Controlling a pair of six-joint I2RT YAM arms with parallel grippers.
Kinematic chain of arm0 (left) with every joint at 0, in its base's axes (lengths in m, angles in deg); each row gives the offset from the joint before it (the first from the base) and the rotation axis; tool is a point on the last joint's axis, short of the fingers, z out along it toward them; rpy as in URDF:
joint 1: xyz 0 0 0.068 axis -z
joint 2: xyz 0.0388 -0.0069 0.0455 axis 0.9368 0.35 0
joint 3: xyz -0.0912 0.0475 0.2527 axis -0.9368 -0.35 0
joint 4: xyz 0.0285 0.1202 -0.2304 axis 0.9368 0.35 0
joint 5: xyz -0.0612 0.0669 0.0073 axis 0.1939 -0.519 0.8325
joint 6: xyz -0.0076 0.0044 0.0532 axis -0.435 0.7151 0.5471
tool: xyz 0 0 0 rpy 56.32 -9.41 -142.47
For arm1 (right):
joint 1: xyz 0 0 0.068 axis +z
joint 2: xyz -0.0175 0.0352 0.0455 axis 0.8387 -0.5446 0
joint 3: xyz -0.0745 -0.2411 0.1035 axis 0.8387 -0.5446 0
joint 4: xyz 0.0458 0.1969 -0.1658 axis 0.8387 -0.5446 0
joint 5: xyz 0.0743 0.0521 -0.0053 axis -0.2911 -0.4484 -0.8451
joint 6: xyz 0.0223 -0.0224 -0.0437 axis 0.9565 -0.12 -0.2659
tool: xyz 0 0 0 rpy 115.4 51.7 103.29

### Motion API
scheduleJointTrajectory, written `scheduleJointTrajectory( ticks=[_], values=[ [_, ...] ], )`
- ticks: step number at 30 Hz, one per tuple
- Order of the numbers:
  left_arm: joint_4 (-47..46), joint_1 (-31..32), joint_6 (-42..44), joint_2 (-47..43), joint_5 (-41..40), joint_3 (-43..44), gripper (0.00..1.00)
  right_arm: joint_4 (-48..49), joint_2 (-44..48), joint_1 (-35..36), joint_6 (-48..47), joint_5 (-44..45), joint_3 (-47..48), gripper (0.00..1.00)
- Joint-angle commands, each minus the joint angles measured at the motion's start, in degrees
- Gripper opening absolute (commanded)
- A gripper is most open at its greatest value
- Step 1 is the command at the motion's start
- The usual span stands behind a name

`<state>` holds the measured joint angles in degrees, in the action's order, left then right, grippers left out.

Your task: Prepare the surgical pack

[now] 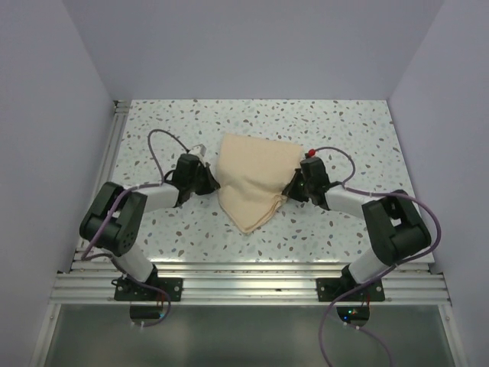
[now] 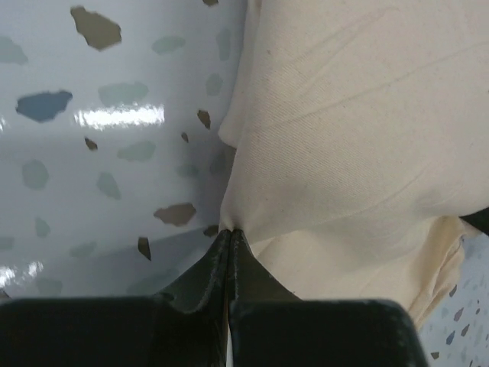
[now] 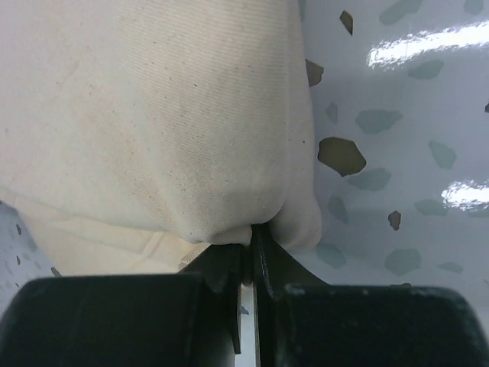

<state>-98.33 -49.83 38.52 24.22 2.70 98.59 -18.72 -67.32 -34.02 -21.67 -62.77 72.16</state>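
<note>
Clamped shut on the wrap [image 1: 252, 176], left gripper [image 1: 213, 184] pinching its left edge and right gripper [image 1: 288, 193] its right edge, forearms low and angled inward from either side of it, elbows bent outward, wrap lying folded mid-table [image 1: 344, 130].

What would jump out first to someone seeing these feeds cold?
The beige wrap sheet stands out, lying folded in the middle of the speckled table with one corner pointing toward the near edge. Next comes the symmetry: the left gripper is shut on its left edge and the right gripper on its right edge, the cloth puckering at each pinch.
</note>
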Motion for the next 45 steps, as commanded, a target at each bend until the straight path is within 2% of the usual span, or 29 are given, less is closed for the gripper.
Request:
scheduleJointTrajectory(
  ticks=[1, 8, 11, 12, 13, 15, 16, 17, 18, 20, 23, 26, 27, 29, 33, 36, 40, 45],
  values=[
    [-2.4, 5.4, -5.2, -6.1, -10.7, -6.4, 0.0, -6.8, -3.5, -1.3, -3.3, 2.7, 1.9, 0.0],
    [-4.0, 12.3, -12.6, -18.8, -21.8, -21.1, 0.0, -10.9, -6.0, -4.8, -6.8, 2.8, 6.9, 0.0],
    [-2.8, 14.2, -13.4, -23.8, -24.7, -24.1, 0.01, -14.2, -6.2, -6.5, -8.9, 4.2, 9.3, 0.02],
    [-2.5, 14.3, -13.3, -24.7, -24.8, -24.5, 0.02, -14.8, -6.1, -6.8, -9.5, 4.5, 10.0, 0.05],
    [-2.5, 14.4, -13.1, -24.7, -24.7, -24.6, 0.07, -15.4, -6.0, -7.3, -9.9, 4.6, 11.0, 0.11],
    [-1.4, 15.1, -12.6, -24.8, -24.4, -24.6, 0.2, -17.2, -5.5, -7.7, -10.9, 5.5, 11.9, 0.16],
    [-1.0, 15.6, -12.8, -25.2, -24.8, -24.7, 0.22, -17.8, -5.0, -7.7, -11.3, 5.9, 12.3, 0.22],
    [-0.5, 16.3, -13.0, -26.1, -26.2, -25.5, 0.24, -18.7, -3.8, -7.6, -11.6, 7.5, 12.4, 0.37],
    [0.3, 17.2, -13.7, -28.9, -27.0, -26.2, 0.32, -19.0, -3.1, -7.6, -11.9, 7.9, 12.4, 0.43],
    [1.1, 17.4, -12.8, -34.2, -27.7, -27.5, 0.38, -19.9, -1.0, -7.5, -12.3, 7.8, 12.0, 0.54],
    [5.6, 17.4, -8.2, -39.2, -28.3, -24.2, 0.45, -21.1, 2.2, -7.5, -12.7, 7.7, 11.3, 0.6],
    [9.4, 17.3, -1.8, -40.2, -27.0, -17.7, 0.52, -21.2, 7.5, -7.3, -12.6, 5.6, 8.9, 0.61],
    [10.6, 17.3, -0.3, -39.7, -26.3, -15.9, 0.57, -21.3, 10.1, -6.2, -12.4, 4.8, 8.5, 0.62],
    [11.2, 17.3, 3.7, -36.8, -23.3, -10.3, 0.59, -22.4, 12.0, -4.0, -12.0, 5.2, 7.5, 0.62],
    [13.8, 17.2, 7.4, -31.6, -20.8, -3.0, 0.62, -24.8, 13.0, 5.6, -9.1, 8.6, 7.1, 0.62],
    [13.3, 17.2, 10.5, -28.7, -18.3, 0.5, 0.63, -23.5, 12.5, 10.2, -5.6, 9.2, 5.2, 0.61],
    [13.4, 17.2, 14.0, -23.7, -13.0, 7.1, 0.63, -21.6, 9.3, 14.4, -1.3, 10.1, 3.8, 0.47],
    [13.3, 17.1, 18.0, -18.9, -10.2, 10.8, 0.63, -19.6, 5.4, 18.8, 1.4, 10.3, 1.4, 0.3]
  ],
)
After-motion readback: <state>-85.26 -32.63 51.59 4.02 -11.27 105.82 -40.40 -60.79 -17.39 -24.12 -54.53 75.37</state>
